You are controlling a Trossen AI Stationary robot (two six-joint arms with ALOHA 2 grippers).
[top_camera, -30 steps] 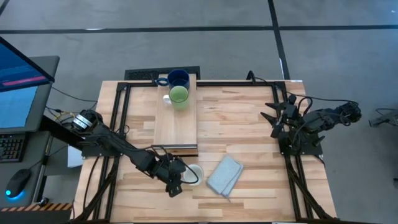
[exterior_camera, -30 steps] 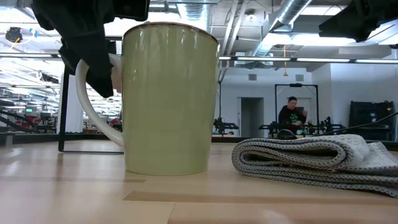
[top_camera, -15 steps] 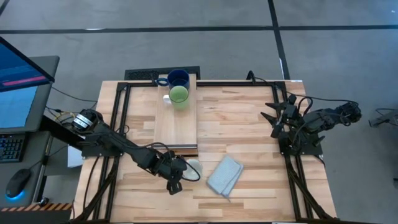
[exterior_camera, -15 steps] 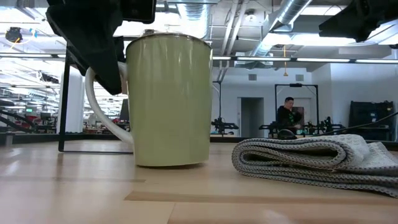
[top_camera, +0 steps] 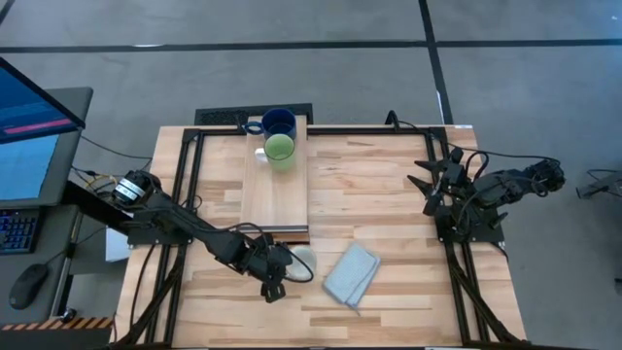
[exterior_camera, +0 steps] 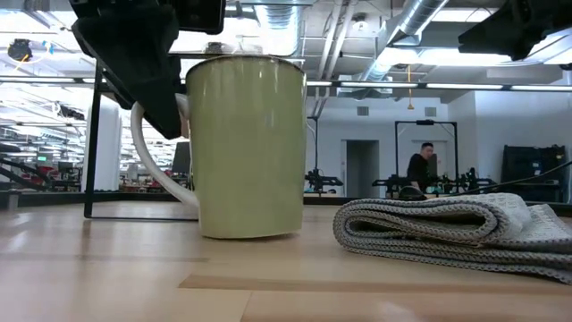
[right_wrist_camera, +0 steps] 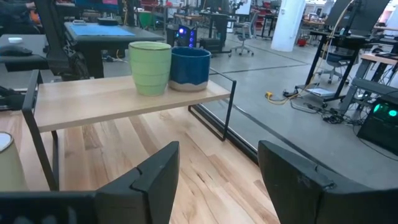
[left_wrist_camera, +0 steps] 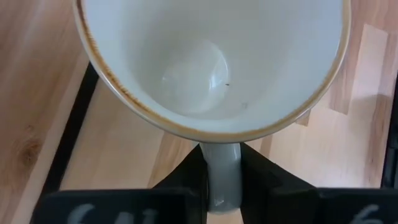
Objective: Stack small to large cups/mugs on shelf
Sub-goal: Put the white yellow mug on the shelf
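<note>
Left end effector point(left_wrist_camera: 221, 186) clamps white mug point(left_wrist_camera: 211, 62) by handle, lower centre, for carrying to shelf point(top_camera: 277, 190) | right end effector point(right_wrist_camera: 217, 174) wide, idle

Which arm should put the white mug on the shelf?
Left. The left gripper is shut on the white mug handle beside the shelf; the right gripper waits open at the table's right side.

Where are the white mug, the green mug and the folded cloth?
white mug point(left_wrist_camera: 205, 81): left wrist view, inside bottom.
green mug point(right_wrist_camera: 150, 68): right wrist view, side wall.
folded cloth point(top_camera: 351, 273): high view, middle of top.
</note>
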